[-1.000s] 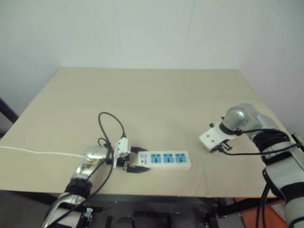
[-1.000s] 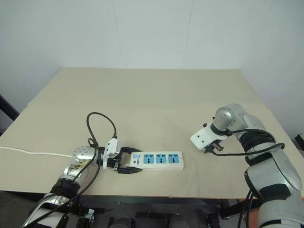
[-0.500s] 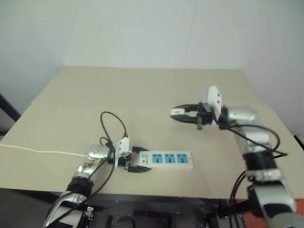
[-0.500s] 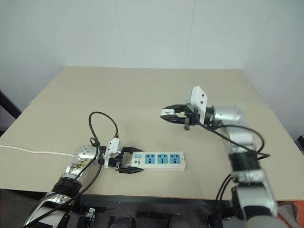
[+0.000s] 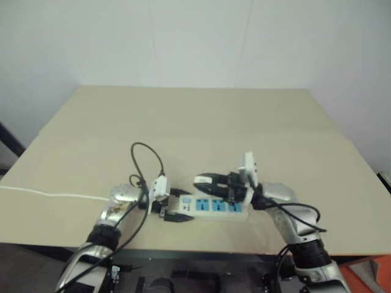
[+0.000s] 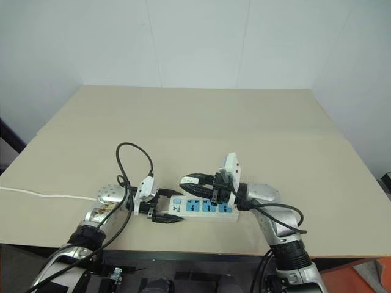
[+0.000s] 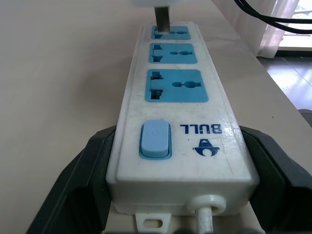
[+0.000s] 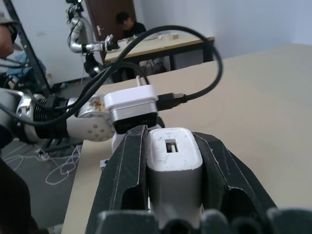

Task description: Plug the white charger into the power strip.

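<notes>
So on the left side, the left tool (image 6: 164, 210) is clamped around the switch end of the power strip (image 6: 204, 207), pinning it flat on the tabletop (image 6: 201, 122) close to the near edge. The strip's long axis runs left to right across the robot, with the three blue sockets lined up toward the right and its thin cord (image 5: 43, 195) trailing off the tabletop's left edge.

Moving right: the right tool (image 6: 186, 180) is reaching in from the right, pointing left, and it's gripping the white charger (image 8: 174, 157) tight between both fingers. It hangs above the strip, toward its switch end. In the left wrist view a metal prong (image 7: 161, 19) only looks to be at the far socket (image 7: 169, 32), the one furthest from the switch. It's not actually in the slot, just hovering well above the strip.

My read: what matters is the charger sitting straight above the socket nearest the switch, so the next move looks like a push down, and the prongs need to line up with the slots. The right arm is obviously the one to do it, since the left is busy bracing.

There's plenty of open tabletop behind and to the right. The near edge is the tight side.
</notes>
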Controlling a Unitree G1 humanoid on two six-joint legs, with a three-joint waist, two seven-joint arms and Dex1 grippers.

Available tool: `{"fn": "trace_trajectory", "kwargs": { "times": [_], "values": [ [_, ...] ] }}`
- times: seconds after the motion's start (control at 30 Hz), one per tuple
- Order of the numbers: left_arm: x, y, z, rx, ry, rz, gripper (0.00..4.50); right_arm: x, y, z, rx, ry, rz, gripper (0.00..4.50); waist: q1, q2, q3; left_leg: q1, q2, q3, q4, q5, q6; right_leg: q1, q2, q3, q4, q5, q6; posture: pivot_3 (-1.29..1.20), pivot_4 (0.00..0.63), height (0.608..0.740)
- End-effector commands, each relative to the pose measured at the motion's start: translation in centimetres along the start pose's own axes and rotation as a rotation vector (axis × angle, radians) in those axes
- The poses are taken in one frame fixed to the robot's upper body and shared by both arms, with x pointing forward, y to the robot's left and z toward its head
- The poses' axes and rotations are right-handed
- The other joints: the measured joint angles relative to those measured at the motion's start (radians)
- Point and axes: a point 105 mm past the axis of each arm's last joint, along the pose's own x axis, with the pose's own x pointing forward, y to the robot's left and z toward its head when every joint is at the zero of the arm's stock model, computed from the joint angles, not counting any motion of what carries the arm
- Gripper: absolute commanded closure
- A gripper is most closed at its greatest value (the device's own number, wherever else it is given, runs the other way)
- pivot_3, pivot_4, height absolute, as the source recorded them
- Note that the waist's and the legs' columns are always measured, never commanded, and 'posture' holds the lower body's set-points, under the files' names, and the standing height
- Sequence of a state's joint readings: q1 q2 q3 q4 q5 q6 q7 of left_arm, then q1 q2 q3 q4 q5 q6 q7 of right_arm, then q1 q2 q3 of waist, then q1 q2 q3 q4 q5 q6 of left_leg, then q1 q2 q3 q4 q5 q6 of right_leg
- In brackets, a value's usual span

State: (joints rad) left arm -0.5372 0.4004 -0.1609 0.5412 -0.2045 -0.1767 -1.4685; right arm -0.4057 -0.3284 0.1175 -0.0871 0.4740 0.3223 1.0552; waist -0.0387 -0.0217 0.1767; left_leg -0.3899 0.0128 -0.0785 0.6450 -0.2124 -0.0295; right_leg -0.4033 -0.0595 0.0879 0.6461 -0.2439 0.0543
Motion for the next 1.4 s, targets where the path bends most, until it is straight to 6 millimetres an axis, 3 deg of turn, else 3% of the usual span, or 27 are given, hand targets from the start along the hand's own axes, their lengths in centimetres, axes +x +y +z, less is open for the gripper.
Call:
{"fn": "trace_trajectory", "kwargs": {
  "times": [0.03,0.5,0.93,1.4],
  "values": [
    [0.5,-0.3,-0.1,0.01,0.009,-0.039,1.22,0.1,0.4,0.2,-0.035,-0.016,0.021,3.31,-0.001,0.0,0.0,0.0,0.0,0.0,0.0,0.0,0.0,0.0,0.0,0.0,0.0,0.0,0.001,0.0,0.15,0.74],
    [0.7,-0.5,-0.2,-0.002,-0.003,-0.04,1.22,0.4,-0.3,-1.2,-0.092,0.007,0.01,3.31,0.0,0.0,0.0,0.0,0.0,0.0,0.0,0.0,0.0,0.0,0.0,0.0,0.0,-0.001,0.001,0.0,0.15,0.74],
    [0.6,-0.5,-0.2,-0.005,-0.001,-0.043,1.22,0.4,-0.4,-1.2,-0.099,-0.001,0.011,3.31,0.0,0.0,0.0,0.0,0.0,0.0,0.0,0.0,0.0,0.0,0.0,0.0,0.0,-0.001,0.001,0.0,0.15,0.74],
    [0.5,-0.5,-0.1,-0.007,-0.001,-0.042,1.22,0.0,-0.3,-3.2,-0.203,0.058,0.035,3.31,0.0,0.0,0.0,0.0,0.0,0.0,0.0,0.0,0.0,0.0,0.0,0.0,0.0,-0.001,0.002,0.0,0.15,0.74]
  ]
}}
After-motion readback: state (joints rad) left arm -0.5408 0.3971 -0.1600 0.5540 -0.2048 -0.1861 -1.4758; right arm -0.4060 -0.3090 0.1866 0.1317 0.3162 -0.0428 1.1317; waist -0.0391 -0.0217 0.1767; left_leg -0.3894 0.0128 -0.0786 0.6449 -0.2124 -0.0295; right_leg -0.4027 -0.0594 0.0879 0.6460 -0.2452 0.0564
